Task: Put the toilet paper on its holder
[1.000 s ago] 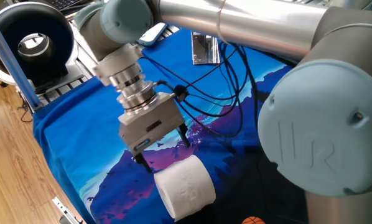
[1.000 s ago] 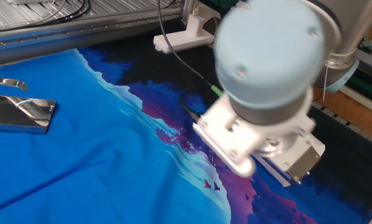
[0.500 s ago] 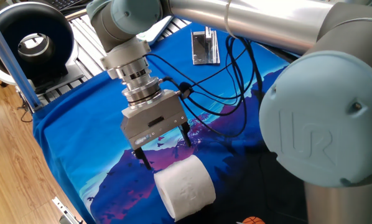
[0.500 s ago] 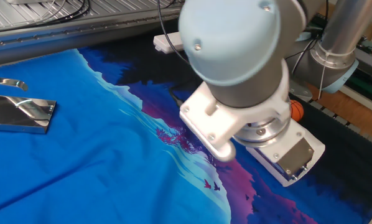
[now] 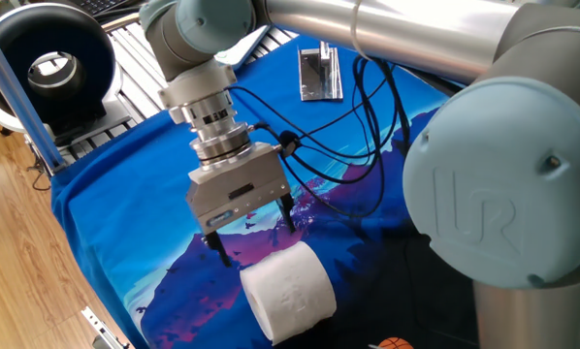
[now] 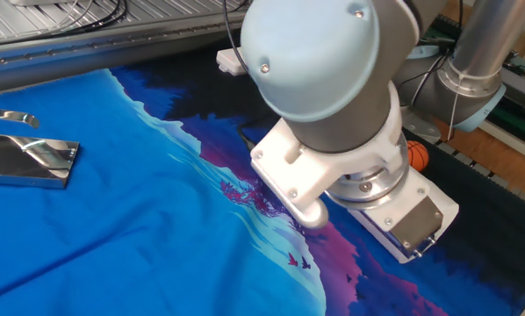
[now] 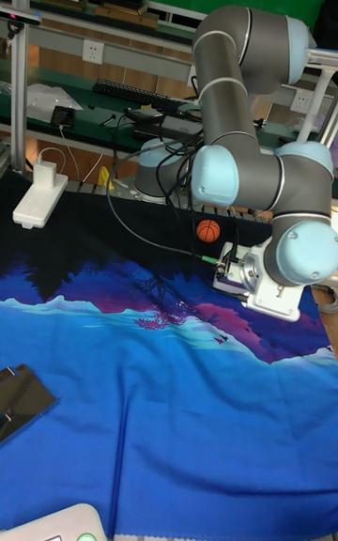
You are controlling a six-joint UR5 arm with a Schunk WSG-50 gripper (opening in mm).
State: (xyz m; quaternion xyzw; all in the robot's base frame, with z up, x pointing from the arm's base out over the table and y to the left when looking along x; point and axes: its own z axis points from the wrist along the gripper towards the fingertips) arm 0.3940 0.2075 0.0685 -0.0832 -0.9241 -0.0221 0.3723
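Observation:
The toilet paper (image 5: 288,289), a plump white roll, lies on its side on the blue cloth near the table's front edge. My gripper (image 5: 255,237) hangs just above and behind it, open, with both dark fingers (image 5: 219,254) pointing down and nothing between them. The holder (image 5: 320,75), a shiny silver stand, sits at the far end of the cloth, well away from the roll. In the other fixed view the holder (image 6: 27,159) is at the left edge and the arm hides the roll. In the tall fixed view the arm also covers the roll and the fingertips.
A large black ring-shaped device (image 5: 48,58) stands off the cloth at the back left. Black cables (image 5: 353,145) trail from the wrist across the cloth. An orange ball (image 6: 418,156) lies beside the arm's base. A white power strip (image 7: 39,198) lies at the table's edge.
The arm's upper joints have swung across and the gripper has risen slightly, mostly in the first half second. The gripper stays open. The roll has not moved.

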